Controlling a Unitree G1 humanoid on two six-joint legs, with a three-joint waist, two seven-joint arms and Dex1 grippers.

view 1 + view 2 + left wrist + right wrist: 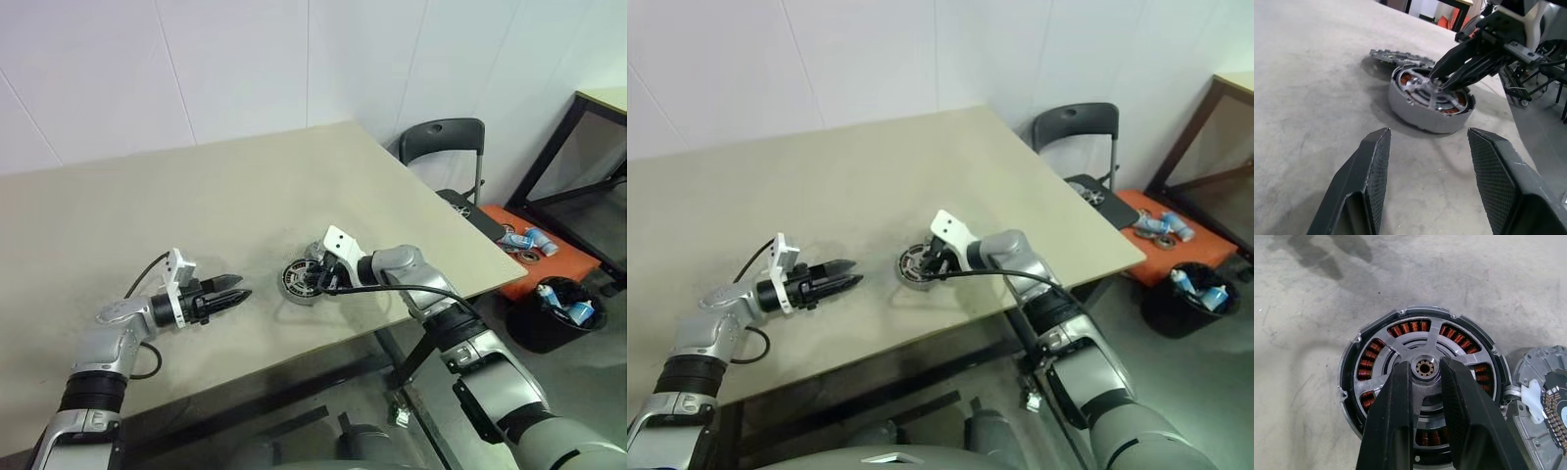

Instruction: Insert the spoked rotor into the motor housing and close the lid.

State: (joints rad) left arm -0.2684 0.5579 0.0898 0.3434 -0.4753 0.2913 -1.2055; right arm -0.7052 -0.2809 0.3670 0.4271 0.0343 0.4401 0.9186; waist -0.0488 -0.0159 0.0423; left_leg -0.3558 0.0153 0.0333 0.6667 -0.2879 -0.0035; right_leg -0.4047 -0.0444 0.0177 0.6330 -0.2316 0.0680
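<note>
The motor housing point(1349, 382), silver-rimmed with copper windings, lies flat on the beige table point(196, 196) near its front edge. The grey spoked rotor point(1396, 350) sits inside it. My right gripper point(1425, 374) reaches down from the right, its fingers close together astride a spoke just below the hub, shut on the spoked rotor. The lid point(1547, 401), a grey disc with a circuit board, lies on the table against the housing's far side. My left gripper point(230, 292) hovers open a short way left of the housing point(290, 279), pointing at it, with nothing between its fingers point(1371, 181).
The table's front edge point(294, 352) runs just below both grippers. A black chair point(446, 137) stands at the table's right end. Beyond it are an orange mat point(549, 259) with small items, a black bin point(558, 313) and a dark-framed table point(598, 127).
</note>
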